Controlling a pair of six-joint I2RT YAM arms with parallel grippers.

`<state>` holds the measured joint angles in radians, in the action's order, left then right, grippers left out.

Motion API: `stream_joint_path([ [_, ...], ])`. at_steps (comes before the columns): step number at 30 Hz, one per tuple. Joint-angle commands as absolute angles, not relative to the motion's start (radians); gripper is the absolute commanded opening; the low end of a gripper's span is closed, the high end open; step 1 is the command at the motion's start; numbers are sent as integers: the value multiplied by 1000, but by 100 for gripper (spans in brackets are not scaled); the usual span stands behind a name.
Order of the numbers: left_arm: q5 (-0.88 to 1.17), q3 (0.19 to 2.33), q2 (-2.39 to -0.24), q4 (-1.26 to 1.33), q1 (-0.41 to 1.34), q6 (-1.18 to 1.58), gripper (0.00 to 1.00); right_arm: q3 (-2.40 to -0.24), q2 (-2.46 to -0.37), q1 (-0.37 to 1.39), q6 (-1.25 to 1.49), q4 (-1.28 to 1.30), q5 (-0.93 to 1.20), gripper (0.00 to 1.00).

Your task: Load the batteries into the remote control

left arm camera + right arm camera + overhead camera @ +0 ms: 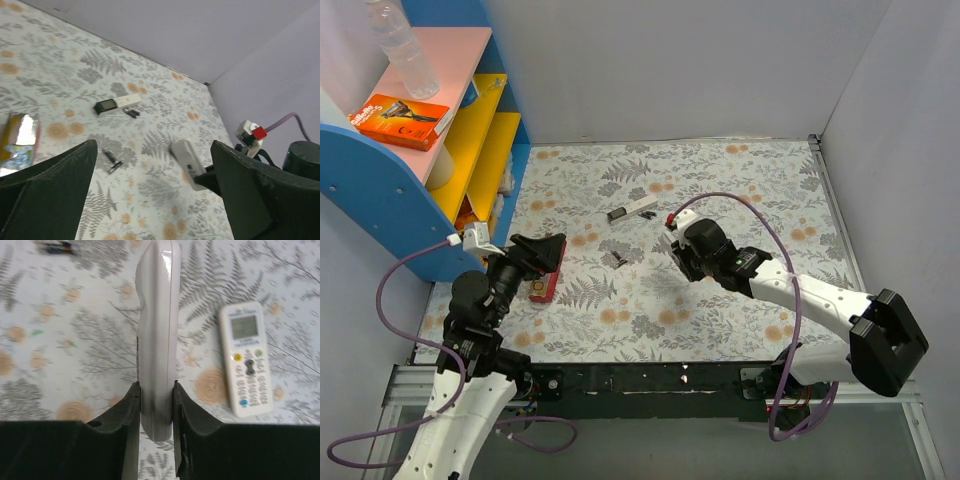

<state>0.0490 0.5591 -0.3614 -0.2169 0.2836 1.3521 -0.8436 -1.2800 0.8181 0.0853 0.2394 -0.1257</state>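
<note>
One white remote (157, 315) clenched in right tool (156, 390); left tool (154, 145) gapes empty; shelf (455, 50) holds orange box (405, 120).

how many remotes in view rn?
2. The held remote is clamped on edge in the right gripper; the face-up remote lies on the table beside it. The black-ended white bar farther back may be another.

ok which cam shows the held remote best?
Right wrist: the held remote fills the frame edge-on, clamped by the right tool. Left wrist shows it small, label visible; top external mostly hides it under the tool.
</note>
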Motion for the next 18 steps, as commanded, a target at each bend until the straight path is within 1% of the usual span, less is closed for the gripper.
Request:
stream_joint_path([
  [1, -126, 566, -319, -364, 284, 1212, 98, -808, -1328, 815, 3, 265, -478, 1],
  [8, -176, 538, -279, -357, 282, 1198, 98, -775, -1455, 821, -51, 229, -606, 1],
  [12, -186, 538, -276, -351, 284, 1197, 98, -775, -1520, 857, -60, 235, -682, 1],
  [15, -193, 538, -272, -351, 284, 1198, 98, -779, -1575, 879, -52, 250, -719, 6],
  [16, -195, 540, -268, -354, 284, 1198, 98, -782, -1586, 884, -49, 262, -719, 11],
  [18, -196, 541, -262, -356, 284, 1195, 98, -788, -1605, 905, -34, 273, -697, 18],
])
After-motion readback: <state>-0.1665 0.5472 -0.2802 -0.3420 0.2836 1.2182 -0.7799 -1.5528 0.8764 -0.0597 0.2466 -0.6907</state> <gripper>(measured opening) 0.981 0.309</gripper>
